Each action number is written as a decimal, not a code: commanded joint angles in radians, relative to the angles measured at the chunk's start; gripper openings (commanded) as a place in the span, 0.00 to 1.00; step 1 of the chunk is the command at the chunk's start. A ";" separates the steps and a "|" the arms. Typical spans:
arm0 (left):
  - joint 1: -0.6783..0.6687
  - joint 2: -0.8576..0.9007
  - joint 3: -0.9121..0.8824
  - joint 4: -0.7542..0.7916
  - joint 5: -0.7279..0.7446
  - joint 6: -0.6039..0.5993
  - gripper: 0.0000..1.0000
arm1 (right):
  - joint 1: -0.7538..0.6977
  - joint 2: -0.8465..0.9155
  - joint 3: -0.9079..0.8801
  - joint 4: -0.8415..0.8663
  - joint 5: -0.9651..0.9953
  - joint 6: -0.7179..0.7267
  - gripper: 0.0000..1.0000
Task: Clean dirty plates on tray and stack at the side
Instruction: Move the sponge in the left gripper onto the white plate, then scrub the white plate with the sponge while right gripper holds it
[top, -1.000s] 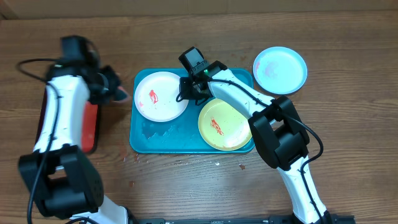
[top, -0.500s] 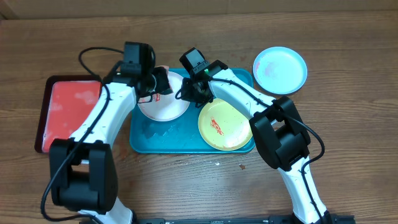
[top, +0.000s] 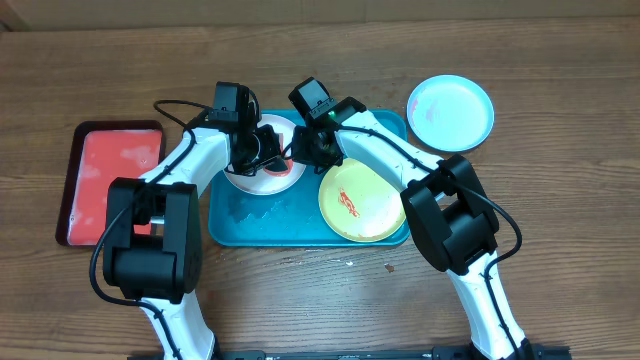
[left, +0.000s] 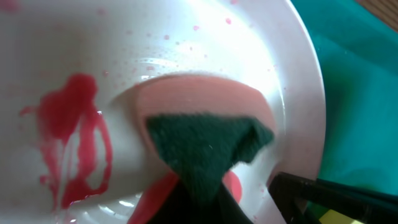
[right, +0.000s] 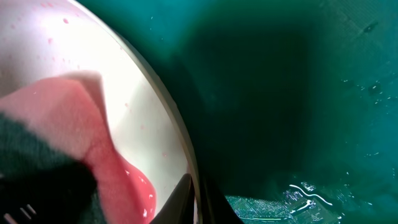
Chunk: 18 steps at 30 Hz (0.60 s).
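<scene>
In teal tray (top: 262, 226): white plate (top: 254, 183) left, yellow-green plate (top: 362, 200) right, both red-smeared. Beyond tray's upper right corner: pale blue plate (top: 450, 112), flat.

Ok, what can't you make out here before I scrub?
Overhead: both arms cover most of the white plate.
Left wrist view: the lower part of the sponge runs off the bottom edge.
Right wrist view: the bottom edge cuts off the right hand; only fingertips at the plate's rim show.
Overhead: the blue plate is too small to tell whether it is clean.
</scene>
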<state>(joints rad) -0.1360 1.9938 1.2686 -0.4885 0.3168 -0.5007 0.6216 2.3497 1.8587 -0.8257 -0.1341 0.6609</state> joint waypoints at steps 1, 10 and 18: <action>0.008 0.035 -0.001 -0.008 -0.011 -0.008 0.17 | 0.000 0.035 -0.035 -0.024 0.027 -0.006 0.06; 0.074 0.035 0.019 -0.090 -0.336 0.009 0.12 | 0.000 0.035 -0.035 -0.026 0.027 -0.006 0.06; 0.101 0.035 0.102 -0.154 -0.312 0.052 0.04 | 0.000 0.035 -0.035 -0.023 0.027 -0.006 0.06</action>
<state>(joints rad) -0.0429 1.9995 1.3373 -0.6399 0.0563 -0.4751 0.6216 2.3497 1.8587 -0.8265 -0.1341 0.6609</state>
